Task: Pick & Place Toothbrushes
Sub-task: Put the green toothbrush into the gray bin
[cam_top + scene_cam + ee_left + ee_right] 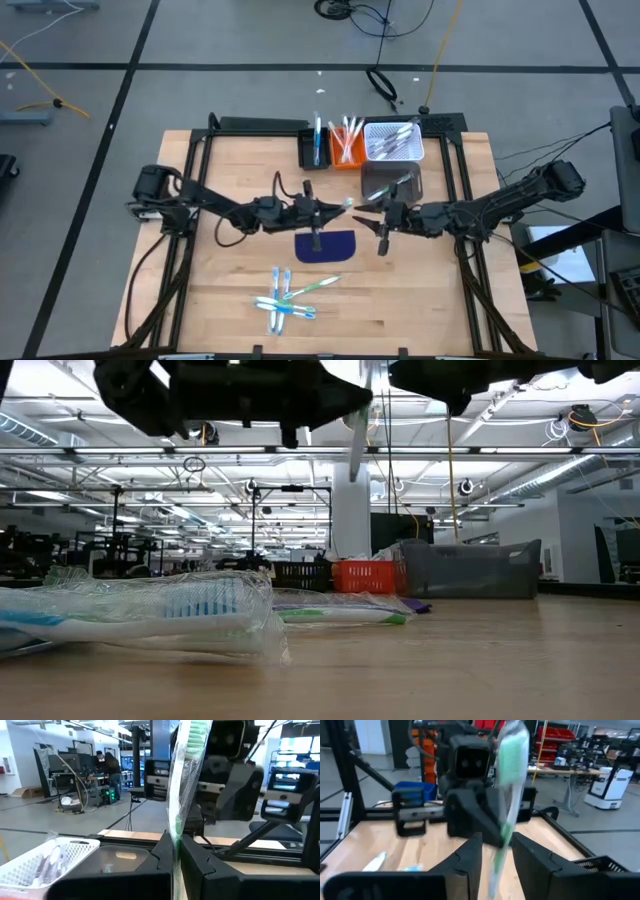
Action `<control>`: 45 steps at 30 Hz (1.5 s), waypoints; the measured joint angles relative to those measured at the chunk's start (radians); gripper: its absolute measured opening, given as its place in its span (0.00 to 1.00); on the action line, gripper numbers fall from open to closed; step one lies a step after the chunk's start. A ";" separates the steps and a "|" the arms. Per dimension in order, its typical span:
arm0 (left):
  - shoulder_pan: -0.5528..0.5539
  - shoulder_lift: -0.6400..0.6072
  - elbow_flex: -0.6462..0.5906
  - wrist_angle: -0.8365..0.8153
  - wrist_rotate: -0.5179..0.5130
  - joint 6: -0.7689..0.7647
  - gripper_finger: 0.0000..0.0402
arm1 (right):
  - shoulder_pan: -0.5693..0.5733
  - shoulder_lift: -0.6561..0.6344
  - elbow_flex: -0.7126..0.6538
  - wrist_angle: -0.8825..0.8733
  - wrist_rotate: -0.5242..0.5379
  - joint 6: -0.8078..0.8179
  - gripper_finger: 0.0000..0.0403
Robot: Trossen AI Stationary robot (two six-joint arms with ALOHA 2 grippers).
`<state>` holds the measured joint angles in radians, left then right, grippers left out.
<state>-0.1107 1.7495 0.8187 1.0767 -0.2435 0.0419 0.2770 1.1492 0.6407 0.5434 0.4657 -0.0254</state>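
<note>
Toothbrushes are seen in three places. One green brush (349, 203), wrapped in clear film, is held above the middle of the bench (200, 300), between the two grippers. In the left wrist view the left gripper (175, 851) is clamped on this brush (185, 775), which stands upright between its fingers (161, 852). In the right wrist view the same brush (509, 785) hangs between the fingers (470, 855) of the right gripper (496, 851), which are spread apart to either side of it without touching. In the high view the left gripper (338, 208) and right gripper (366, 212) are met nearly tip to tip, above the far end of a dark blue mat (325, 246).

A loose cluster of wrapped brushes (285, 297) in blue and green is spread on the bench near its front edge, in front of the mat. In the low view these (150, 615) are seen close up in their crinkled wrappers.

Along the back edge, bins are set side by side: a black bin (313, 150) with blue brushes, an orange bin (347, 145) with orange-pink and white ones, and a white bin (393, 141) with pale ones. A grey bin (390, 183) is set just in front of the white one.
</note>
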 joint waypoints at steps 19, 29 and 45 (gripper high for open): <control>0.000 0.111 0.141 -0.034 0.019 0.030 0.01 | -0.016 0.000 0.000 0.023 -0.024 -0.016 0.45; 0.000 0.111 0.141 -0.034 0.019 0.026 0.02 | -0.016 0.000 0.000 0.029 -0.023 -0.017 0.42; 0.000 0.111 0.141 -0.034 0.018 0.009 0.03 | -0.016 0.000 0.000 0.029 -0.023 -0.014 0.40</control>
<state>-0.1108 1.8603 0.9596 1.0431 -0.2256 0.0509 0.2607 1.1492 0.6407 0.5720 0.4427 -0.0397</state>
